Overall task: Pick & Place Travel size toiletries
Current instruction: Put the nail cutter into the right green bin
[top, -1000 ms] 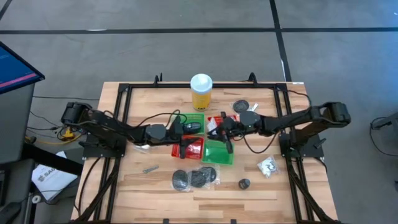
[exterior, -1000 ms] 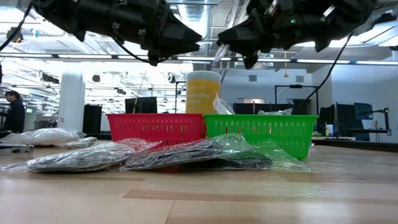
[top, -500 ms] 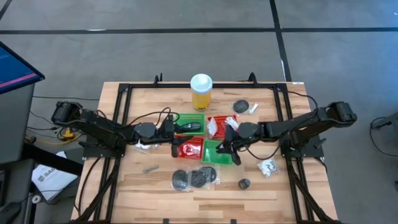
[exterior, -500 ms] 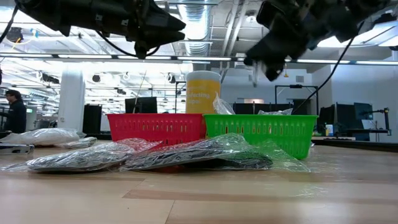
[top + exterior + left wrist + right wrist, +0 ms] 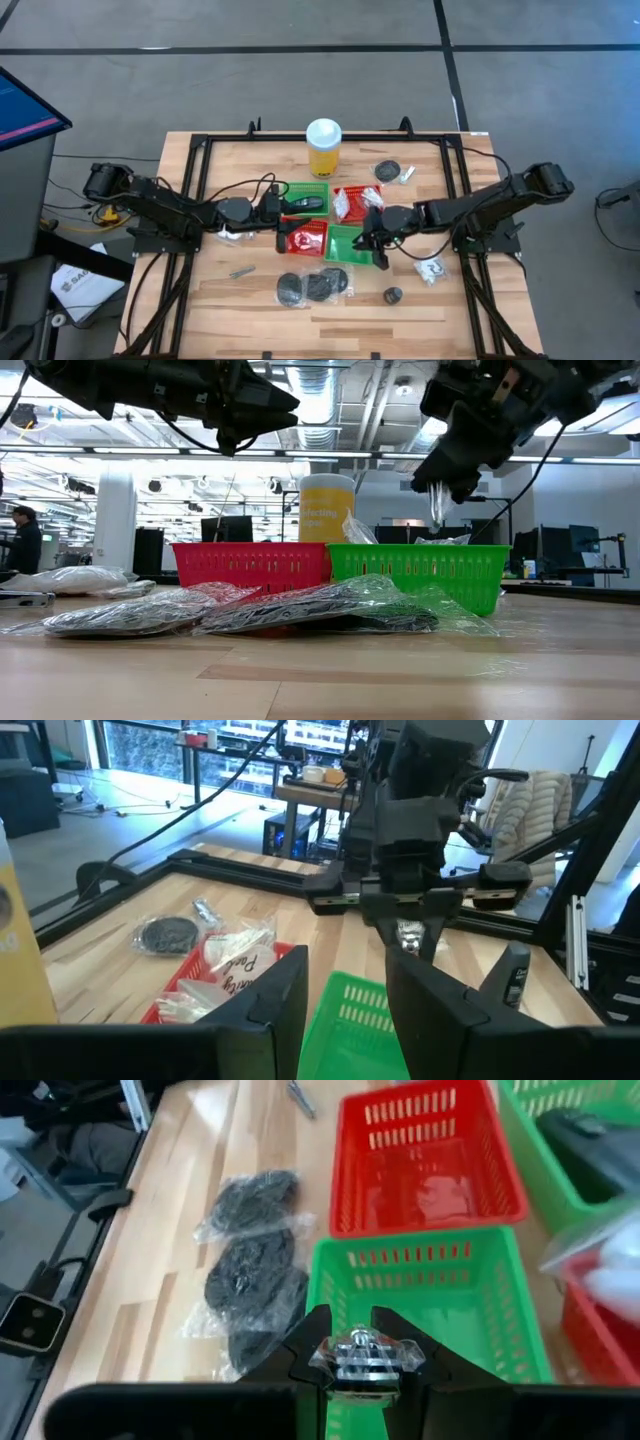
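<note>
Right arm hovering a little silvery packet over the front green basket

Biggest thing first: the wooden desk carries four mesh baskets in its middle, and the green basket nearest the front edge sits straight below the right gripper, so I'd guess the next move is simply down and let go. That gripper is clenched on a small packet, crinkly clear wrap around something slim and silvery, hanging downward from the fingertips. The left gripper waits over the baskets' left side, fingers apart, nothing in them. Bagged black discs lie near the desk's front edge.
</note>
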Robot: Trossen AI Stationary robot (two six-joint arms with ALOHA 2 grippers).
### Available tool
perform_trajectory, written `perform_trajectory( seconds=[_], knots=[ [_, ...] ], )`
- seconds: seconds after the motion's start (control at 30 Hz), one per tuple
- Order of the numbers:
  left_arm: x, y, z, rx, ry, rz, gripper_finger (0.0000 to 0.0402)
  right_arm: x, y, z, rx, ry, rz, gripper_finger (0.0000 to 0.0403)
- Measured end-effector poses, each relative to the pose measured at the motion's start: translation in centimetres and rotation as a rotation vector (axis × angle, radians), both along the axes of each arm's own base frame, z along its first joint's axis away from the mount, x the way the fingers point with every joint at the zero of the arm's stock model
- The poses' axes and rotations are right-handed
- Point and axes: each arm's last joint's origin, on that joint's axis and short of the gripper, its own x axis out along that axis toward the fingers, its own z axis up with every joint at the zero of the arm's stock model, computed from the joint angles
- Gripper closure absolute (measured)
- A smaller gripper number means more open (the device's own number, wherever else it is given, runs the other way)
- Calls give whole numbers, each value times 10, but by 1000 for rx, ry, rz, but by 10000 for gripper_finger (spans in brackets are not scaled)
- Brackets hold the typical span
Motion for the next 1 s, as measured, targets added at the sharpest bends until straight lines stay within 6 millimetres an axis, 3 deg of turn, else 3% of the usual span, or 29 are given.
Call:
perform_trajectory(
  seconds=[0.3,0.4,0.67,1.0],
  knots=[
    [0,0,0,-1,0,-1,275,6,0,-22,-5,93,-13,356],
    [0,0,0,-1,0,-4,275,10,-3,-26,-7,110,-24,338],
    [0,0,0,-1,1,-3,275,15,-10,-22,-2,103,-50,285],
    [0,0,0,-1,1,-2,275,15,-12,-22,-22,96,-38,278]
  ],
)
